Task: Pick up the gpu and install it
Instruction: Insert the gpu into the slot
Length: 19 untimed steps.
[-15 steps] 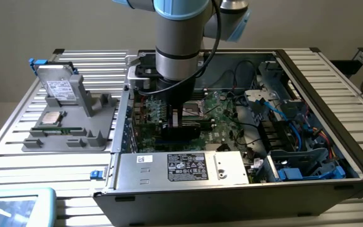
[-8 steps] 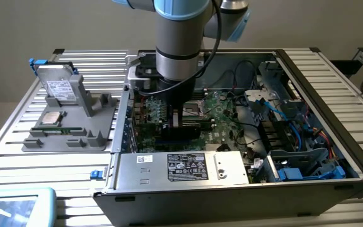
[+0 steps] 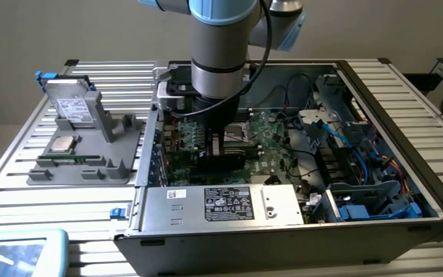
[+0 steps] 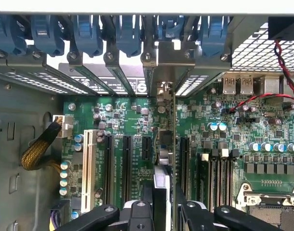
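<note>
The gpu (image 3: pixel 225 160) stands on edge inside the open computer case (image 3: pixel 406 115), low over the green motherboard (image 3: pixel 271 144). My gripper (image 3: pixel 216 143) reaches straight down into the case and is shut on the card's upper edge. In the wrist view the gpu (image 4: pixel 165 144) appears edge-on between my two black fingers (image 4: pixel 137 214), in line with a black expansion slot. Its silver end bracket (image 4: pixel 164 89) sits against the case's rear slot opening, below the row of blue latches (image 4: pixel 89 33). I cannot tell whether the card's connector edge is down in the slot.
Left of the case, a grey fixture (image 3: pixel 83 167) holds a silver hard drive (image 3: pixel 75 107), a processor chip (image 3: pixel 64 143) and a memory stick (image 3: pixel 71 157). A silver power supply (image 3: pixel 221 203) fills the case front. Blue cables (image 3: pixel 375 161) crowd the exterior view's right. Other slots (image 4: pixel 125 163) flank the card.
</note>
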{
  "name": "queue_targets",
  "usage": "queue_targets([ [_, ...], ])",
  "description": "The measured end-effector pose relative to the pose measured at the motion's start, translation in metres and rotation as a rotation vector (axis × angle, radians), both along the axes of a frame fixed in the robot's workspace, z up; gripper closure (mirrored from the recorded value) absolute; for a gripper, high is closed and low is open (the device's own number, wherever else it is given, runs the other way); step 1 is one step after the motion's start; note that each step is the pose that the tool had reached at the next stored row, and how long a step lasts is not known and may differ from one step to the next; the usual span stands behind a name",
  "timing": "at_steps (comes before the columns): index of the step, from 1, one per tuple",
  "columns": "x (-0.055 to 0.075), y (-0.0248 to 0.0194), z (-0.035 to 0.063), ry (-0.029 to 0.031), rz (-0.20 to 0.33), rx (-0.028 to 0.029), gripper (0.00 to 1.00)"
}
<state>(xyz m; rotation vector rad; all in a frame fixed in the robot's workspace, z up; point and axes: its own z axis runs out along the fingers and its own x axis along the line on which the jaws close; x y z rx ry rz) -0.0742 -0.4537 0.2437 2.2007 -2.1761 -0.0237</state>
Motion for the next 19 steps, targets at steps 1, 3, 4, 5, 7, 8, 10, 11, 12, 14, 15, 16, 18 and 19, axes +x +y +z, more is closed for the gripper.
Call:
queue_targets([
  [1,0.0,0.0,0.0,0.0,0.0,0.0,0.73],
  [3,0.0001,0.0,0.0,-0.0001,0.0,0.0,0.73],
  [4,0.0001,0.0,0.0,-0.0001,0.0,0.0,0.73],
  [5,0.0001,0.0,0.0,-0.0001,0.0,0.0,0.73],
  [7,0.0001,0.0,-0.0001,0.0,0.0,0.0004,0.73],
  [8,0.0,0.0,-0.0002,0.0,0.0,0.0019,0.73],
  [10,0.0,0.0,-0.0004,0.0,0.0,0.0047,0.73],
  [11,0.0,-0.0001,-0.0004,0.0001,0.0,0.0062,0.73],
  [12,0.0,-0.0002,-0.0004,0.0001,0.001,0.0081,0.73],
  [14,0.0001,-0.0001,-0.0006,0.0001,0.001,0.0114,0.73],
  [15,0.0,-0.0001,-0.0007,0.0,0.001,0.0127,0.73],
  [16,0.0,-0.0002,-0.0007,0.0,0.002,0.0139,0.73],
  [18,0.0,-0.001,-0.0007,0.0001,0.003,0.0156,0.73],
  [19,0.0,-0.0015,-0.0009,0.0,0.003,0.0169,0.73],
])
